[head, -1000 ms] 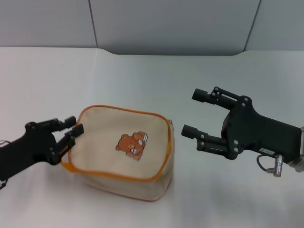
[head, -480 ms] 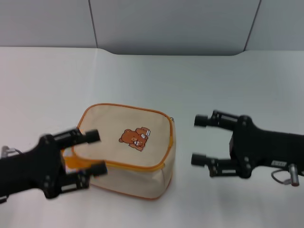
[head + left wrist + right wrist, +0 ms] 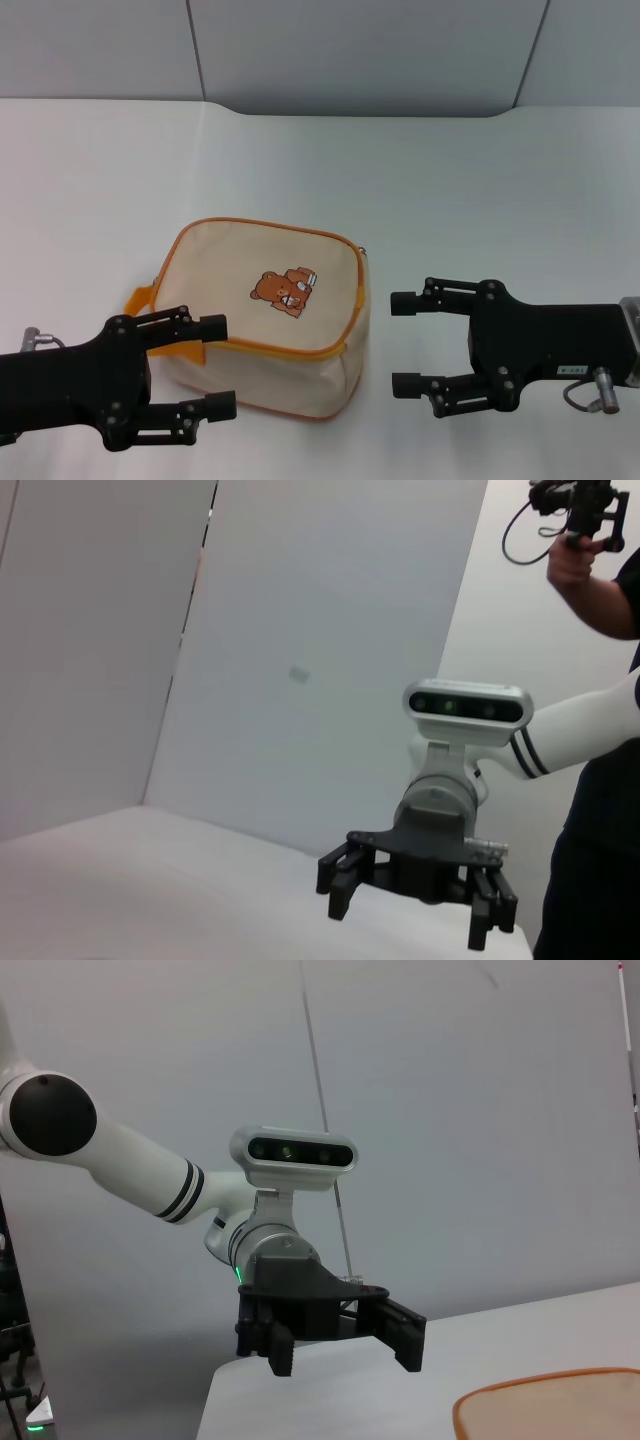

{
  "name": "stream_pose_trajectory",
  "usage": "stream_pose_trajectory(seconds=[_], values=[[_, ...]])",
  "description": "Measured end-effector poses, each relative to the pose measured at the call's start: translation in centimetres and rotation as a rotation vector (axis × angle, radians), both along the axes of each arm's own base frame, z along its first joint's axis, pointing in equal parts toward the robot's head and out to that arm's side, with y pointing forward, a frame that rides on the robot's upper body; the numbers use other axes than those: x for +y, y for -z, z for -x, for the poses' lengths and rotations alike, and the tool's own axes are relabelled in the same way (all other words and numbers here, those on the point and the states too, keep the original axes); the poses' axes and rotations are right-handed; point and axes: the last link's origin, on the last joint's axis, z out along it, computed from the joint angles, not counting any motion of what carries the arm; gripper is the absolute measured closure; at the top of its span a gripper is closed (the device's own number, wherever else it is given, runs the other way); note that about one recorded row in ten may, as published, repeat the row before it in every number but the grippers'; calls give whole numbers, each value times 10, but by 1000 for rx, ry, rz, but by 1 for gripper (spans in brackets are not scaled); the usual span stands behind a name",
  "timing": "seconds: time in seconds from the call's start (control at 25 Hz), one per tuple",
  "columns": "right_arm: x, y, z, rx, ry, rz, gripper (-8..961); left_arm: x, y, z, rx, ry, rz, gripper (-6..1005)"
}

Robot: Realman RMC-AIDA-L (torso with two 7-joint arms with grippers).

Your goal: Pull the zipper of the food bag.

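On the white table (image 3: 420, 170), at the centre of your head view, lies the food bag (image 3: 262, 320), bear picture (image 3: 283, 291) facing up, orange piping around its top panel; its orange loop handle (image 3: 142, 297) sticks out on the robot's left side; the zipper (image 3: 362, 252) shows only as a small silver tab at the bag's far right corner. Your left gripper (image 3: 216, 366) hovers at the bag's near left corner, fingers spread wide, holding nothing; whether the upper finger touches the fabric cannot be told. Your right gripper (image 3: 402, 342) sits just beside the bag's right side, apart from it, fingers likewise wide open and empty; each wrist view shows the opposite gripper, also open.
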Motion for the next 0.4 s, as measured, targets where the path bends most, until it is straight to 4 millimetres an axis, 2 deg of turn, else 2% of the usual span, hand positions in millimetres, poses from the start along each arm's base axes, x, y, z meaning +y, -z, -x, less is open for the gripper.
stream_pose_trajectory(seconds=[0.4], values=[[1, 1, 2, 0, -5, 2, 116, 3, 0, -2, 11, 10, -1, 172]])
